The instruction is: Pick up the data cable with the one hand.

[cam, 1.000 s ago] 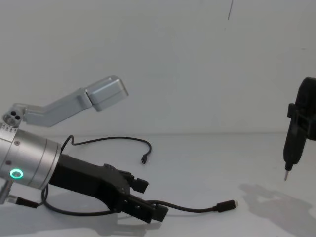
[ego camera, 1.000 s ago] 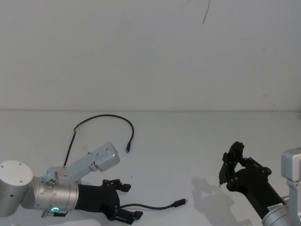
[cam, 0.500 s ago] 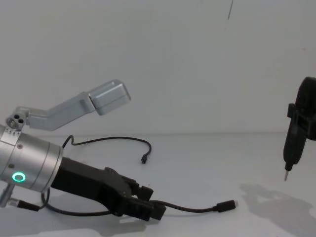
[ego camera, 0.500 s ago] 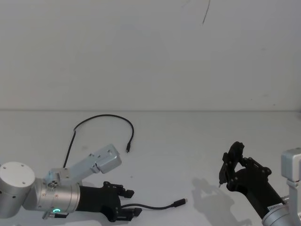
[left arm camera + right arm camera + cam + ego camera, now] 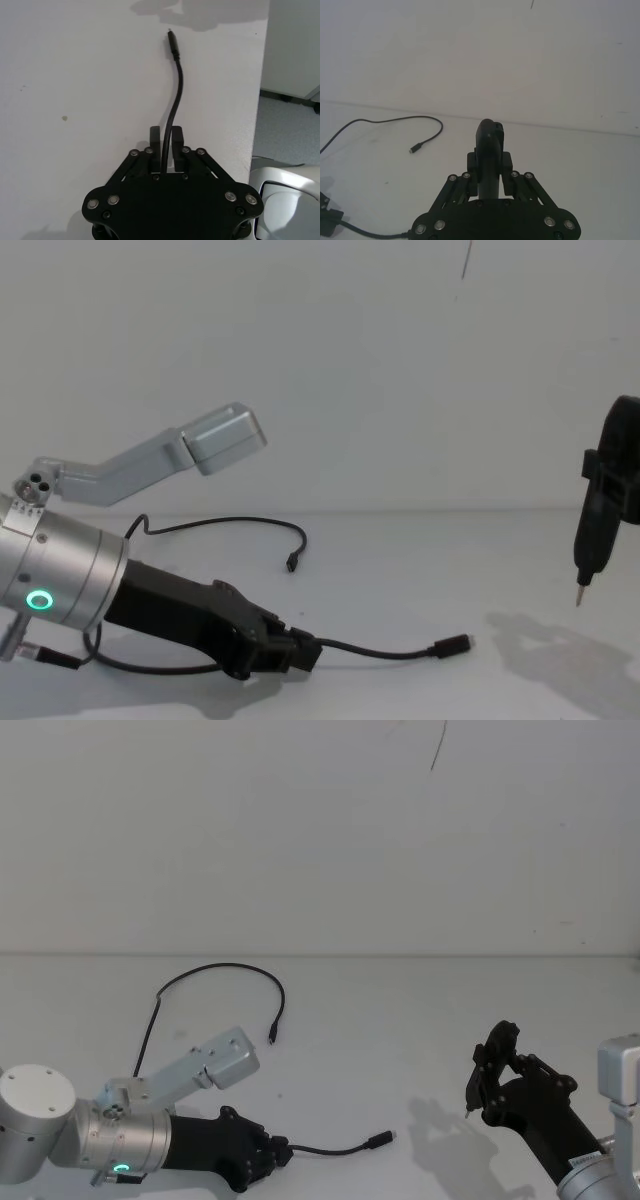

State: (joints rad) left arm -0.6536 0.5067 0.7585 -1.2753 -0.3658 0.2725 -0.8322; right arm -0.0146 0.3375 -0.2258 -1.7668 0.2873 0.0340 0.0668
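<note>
1. The black angular two-jaw left gripper (image 5: 276, 1153), on the thick silver arm (image 5: 60, 575) with the glowing green ring, sits low at the near-left of the white tabletop (image 5: 420, 1020). Its fingers (image 5: 155, 137) are closing on the long thin black data cable (image 5: 178, 85), about to pinch it a little way back from one plug.

2. Biggest worry from here is slip. The cord is skinny and slick-looking, and only the fingertips will have it. A quick lift could let it slide out, especially with the weight of the rest hanging off the other side.

3. Second worry is snagging. Most of the cable trails back under that silver arm and loops round the far side of the table. If it catches on the arm as the gripper rises, it'll tug against the pinch.

4. Orientation: the stretch about to be gripped runs roughly left-to-right along the near side of the table, straight out in line with the fingers. Its small silvery-tipped plug (image 5: 452, 644) points toward the robot's right. I can't tell whether that end is resting on the table or just off it. The other plug (image 5: 271, 1035) lies well apart, farther back, pointing toward the robot.

5. The right gripper (image 5: 490, 160) is parked off at the near right, closed round a black pen-like tool (image 5: 590, 540) with a thin pointed tip — nowhere near the cable.
</note>
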